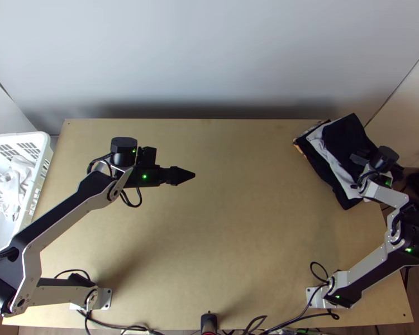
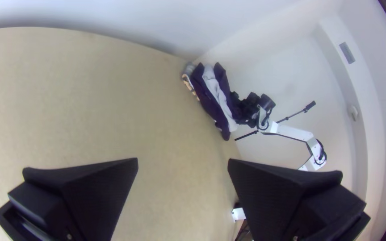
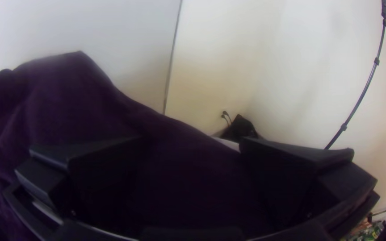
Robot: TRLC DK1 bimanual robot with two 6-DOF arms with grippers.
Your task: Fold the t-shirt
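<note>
A stack of soft folded cloth (image 1: 322, 167) has dark navy and pale grey layers with rounded, slightly rumpled edges; a smooth-looking dark navy piece (image 1: 343, 134) lies on top. Which layer is the t-shirt, I cannot tell. The right gripper (image 1: 378, 158) is at the stack, its flat black fingers (image 3: 287, 167) spread wide, with dark fabric showing between them. The left gripper (image 1: 193, 175) hangs well apart from the stack, above the tabletop, its fingers (image 2: 90, 187) also parted, nothing between them. The stack sits at the far right corner of the plain light wooden tabletop (image 1: 232, 234). A white latticed plastic basket (image 1: 42, 163) with bunched white cloth (image 1: 15, 187) stands at the left edge, and a pale wall (image 1: 209, 56) rises behind.
</note>
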